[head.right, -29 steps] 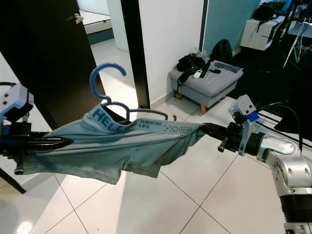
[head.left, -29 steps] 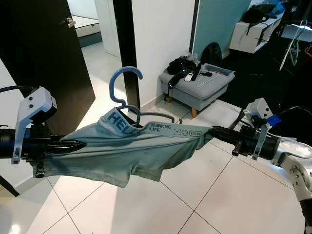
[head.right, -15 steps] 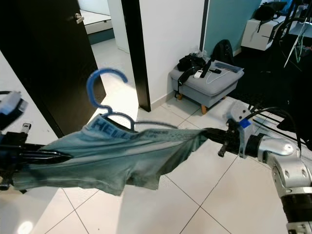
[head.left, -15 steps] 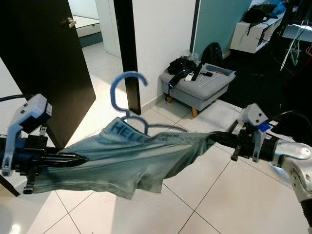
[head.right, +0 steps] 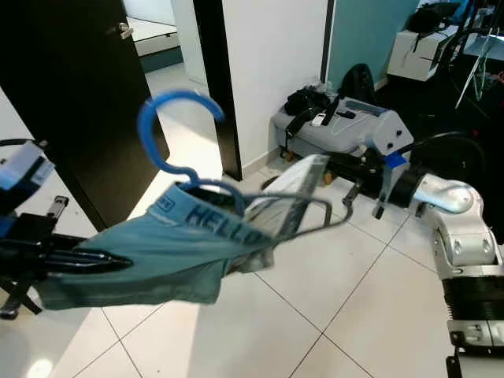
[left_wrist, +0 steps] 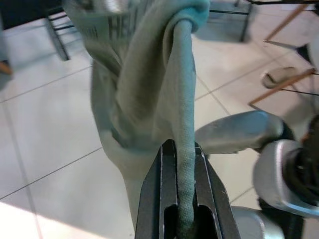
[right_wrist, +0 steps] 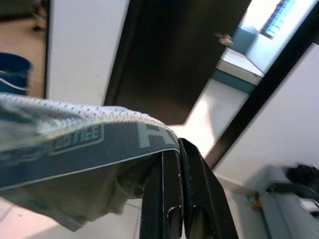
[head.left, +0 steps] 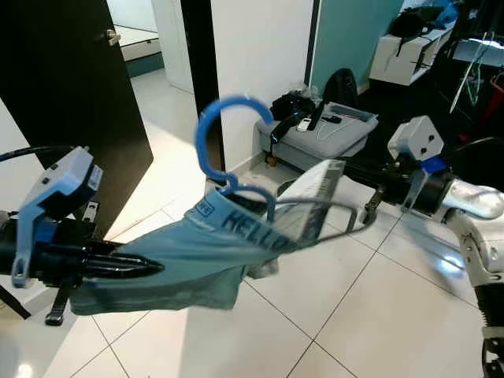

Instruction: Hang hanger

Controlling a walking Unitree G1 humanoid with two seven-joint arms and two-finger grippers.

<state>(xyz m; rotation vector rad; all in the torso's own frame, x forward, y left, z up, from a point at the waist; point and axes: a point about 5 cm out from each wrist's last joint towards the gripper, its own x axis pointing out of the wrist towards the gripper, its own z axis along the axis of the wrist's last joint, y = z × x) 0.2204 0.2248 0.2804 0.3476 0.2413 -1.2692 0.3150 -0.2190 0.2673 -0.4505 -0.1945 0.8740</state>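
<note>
Two pincers, one load between them. Nearest, left pincer (head.left: pixel 153 268) clenched on the garment (head.left: pixel 169 264), a rolled hem running between its black fingers (left_wrist: pixel 154 199). Garment pale teal, band lettered "HELLO", draped over the hanger (head.left: pixel 236 169) above the tiled floor (head.left: pixel 346 315). Hanger blue, hook up, its thin wire bar stretching toward the right side. Farther off, right pincer (head.left: pixel 358 169) clamped on the printed waistband (right_wrist: pixel 84 142) at that far end. Beyond, a grey footstool (head.left: pixel 327 142) and a dark door (head.left: pixel 63 94).

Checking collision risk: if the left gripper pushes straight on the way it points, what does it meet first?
Likely the right gripper, across the garment that the left gripper is pinching; depth is unclear, so it might pass beside it.
</note>
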